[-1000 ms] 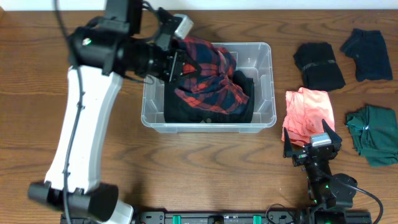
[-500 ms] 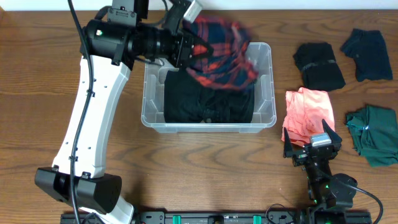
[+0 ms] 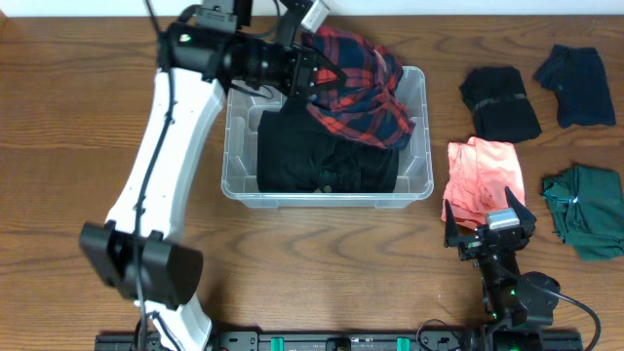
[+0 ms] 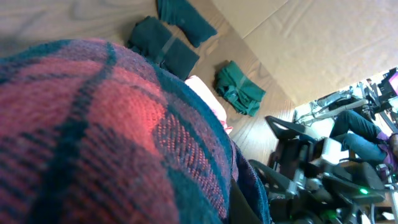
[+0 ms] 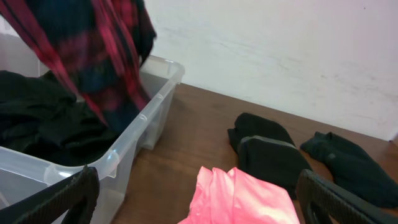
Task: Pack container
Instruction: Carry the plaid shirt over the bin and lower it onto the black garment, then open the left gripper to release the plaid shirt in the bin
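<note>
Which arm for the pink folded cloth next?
Right. The right end effector sits open beside the pink folded cloth; the left end effector is shut on the red plaid shirt over the clear plastic bin.

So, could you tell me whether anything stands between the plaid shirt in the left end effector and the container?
Nothing visible does. The left end effector holds the plaid shirt over the open top of the container, toward its far side. Only a black garment lies inside, beneath it.

Nothing could be read in any view, on the container or the clothes — no lettering, no numbers.
</note>
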{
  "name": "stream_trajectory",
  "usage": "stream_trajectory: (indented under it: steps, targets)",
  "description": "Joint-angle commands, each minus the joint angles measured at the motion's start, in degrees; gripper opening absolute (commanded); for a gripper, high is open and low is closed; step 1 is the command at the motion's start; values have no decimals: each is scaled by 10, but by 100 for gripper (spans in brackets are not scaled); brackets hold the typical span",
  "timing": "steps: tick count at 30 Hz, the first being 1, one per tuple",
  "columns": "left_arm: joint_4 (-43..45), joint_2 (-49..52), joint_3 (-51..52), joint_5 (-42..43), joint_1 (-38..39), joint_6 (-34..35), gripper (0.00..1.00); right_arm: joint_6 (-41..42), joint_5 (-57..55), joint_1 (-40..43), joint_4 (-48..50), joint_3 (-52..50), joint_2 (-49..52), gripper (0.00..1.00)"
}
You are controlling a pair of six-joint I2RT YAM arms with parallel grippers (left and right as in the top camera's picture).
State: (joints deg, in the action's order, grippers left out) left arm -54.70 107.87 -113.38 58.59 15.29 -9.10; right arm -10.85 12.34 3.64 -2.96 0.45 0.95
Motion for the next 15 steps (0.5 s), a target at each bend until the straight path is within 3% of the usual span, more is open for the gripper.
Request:
stream_trajectory:
  steps: [1, 10, 15]
  targets:
    - [19, 25, -12, 34, 11, -3, 6, -4, -1, 8, -2, -1, -3, 99]
    - [37, 72, -12, 48, 9, -2, 6, -4, -1, 8, -2, -1, -3, 99]
    - [-2, 78, -11, -21, -3, -2, 7, -4, -1, 8, -2, -1, -3, 99]
